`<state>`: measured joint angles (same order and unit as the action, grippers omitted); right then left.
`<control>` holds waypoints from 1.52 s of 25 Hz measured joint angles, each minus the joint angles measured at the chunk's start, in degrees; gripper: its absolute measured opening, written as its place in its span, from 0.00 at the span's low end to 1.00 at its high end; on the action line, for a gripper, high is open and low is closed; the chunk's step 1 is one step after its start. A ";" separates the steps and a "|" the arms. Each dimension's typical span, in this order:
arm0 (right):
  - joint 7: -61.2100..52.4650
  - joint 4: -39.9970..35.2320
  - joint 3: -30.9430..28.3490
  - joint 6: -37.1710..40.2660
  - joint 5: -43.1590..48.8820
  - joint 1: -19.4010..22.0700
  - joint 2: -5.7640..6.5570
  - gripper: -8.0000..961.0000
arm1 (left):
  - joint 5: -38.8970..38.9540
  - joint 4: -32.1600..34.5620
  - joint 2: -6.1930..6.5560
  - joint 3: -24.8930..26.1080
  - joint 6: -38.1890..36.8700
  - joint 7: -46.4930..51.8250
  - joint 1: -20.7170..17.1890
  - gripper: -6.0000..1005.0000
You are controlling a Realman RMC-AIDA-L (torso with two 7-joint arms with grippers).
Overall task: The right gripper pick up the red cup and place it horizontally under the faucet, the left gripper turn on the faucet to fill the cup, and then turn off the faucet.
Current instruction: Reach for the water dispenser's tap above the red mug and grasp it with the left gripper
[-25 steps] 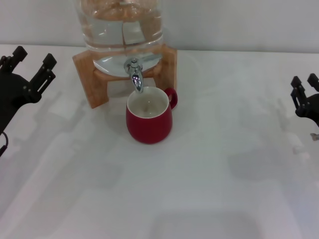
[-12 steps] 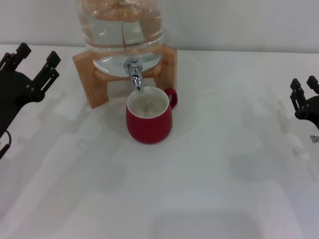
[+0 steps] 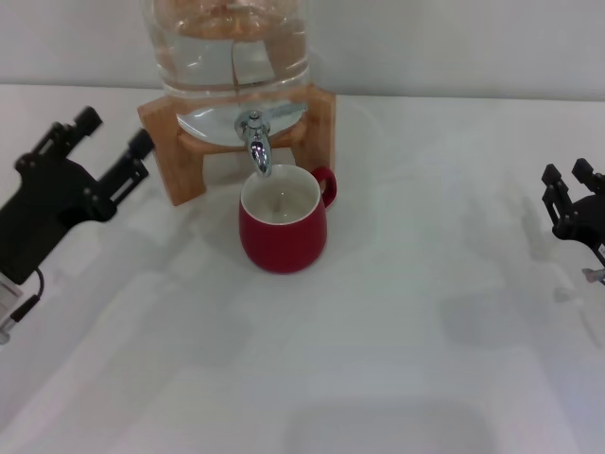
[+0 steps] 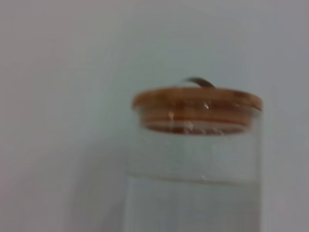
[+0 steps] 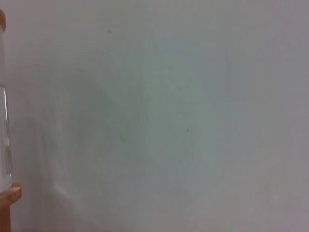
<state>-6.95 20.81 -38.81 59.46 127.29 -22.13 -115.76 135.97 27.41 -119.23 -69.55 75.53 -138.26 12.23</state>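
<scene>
The red cup (image 3: 284, 232) stands upright on the white table, its cream inside facing up and its handle toward the back right. Directly above its rim hangs the chrome faucet (image 3: 255, 142), fitted to the clear glass water jar (image 3: 232, 47). I see no water stream. My left gripper (image 3: 113, 132) hovers open left of the jar's wooden stand (image 3: 175, 151), apart from the faucet. My right gripper (image 3: 565, 176) hangs open at the far right edge, well away from the cup. The left wrist view shows the jar's wooden lid (image 4: 198, 108).
The wooden stand holds the jar at the back centre. A white wall runs behind the table (image 3: 397, 359). The right wrist view shows only the wall, a sliver of the jar (image 5: 4, 121) and a stand corner (image 5: 9, 193).
My left gripper has moved right and slightly down, closer to the wooden stand and faucet. My right gripper has shifted a little left. The cup has not moved.
</scene>
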 joint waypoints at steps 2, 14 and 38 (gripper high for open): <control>-0.01 0.00 0.05 -0.54 0.00 -0.09 0.01 0.40 | -4.04 3.05 0.03 0.00 -1.57 3.27 -0.90 0.75; -0.08 0.27 0.87 -0.93 -0.03 -0.11 -0.07 0.40 | -20.02 21.88 0.07 0.55 -6.40 20.35 -6.04 0.75; -0.08 0.64 1.57 -1.41 -0.03 -0.80 -0.23 0.40 | -39.55 30.65 1.72 9.00 -0.56 33.00 3.29 0.75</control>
<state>-7.03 21.45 -37.23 58.05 127.27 -22.93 -116.00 96.42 58.06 -117.51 -60.55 74.97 -105.26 15.52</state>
